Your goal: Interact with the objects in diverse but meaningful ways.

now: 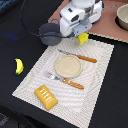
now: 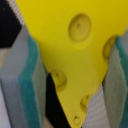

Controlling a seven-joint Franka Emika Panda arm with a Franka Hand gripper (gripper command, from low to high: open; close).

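Gripping the yellow holed plastic cheese wedge between its teal-padded fingers, the white robot gripper hangs over the far edge of the striped cloth placemat, cheese protruding just beneath it, beside the small grey pot.

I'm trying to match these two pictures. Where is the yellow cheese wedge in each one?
Exterior view: the cheese wedge hangs under the robot's hand, over the far edge of the striped mat.
Wrist view: the cheese wedge fills the picture, clamped between two teal-padded fingers.
Shared landmark: the striped mat, glimpsed behind the cheese.
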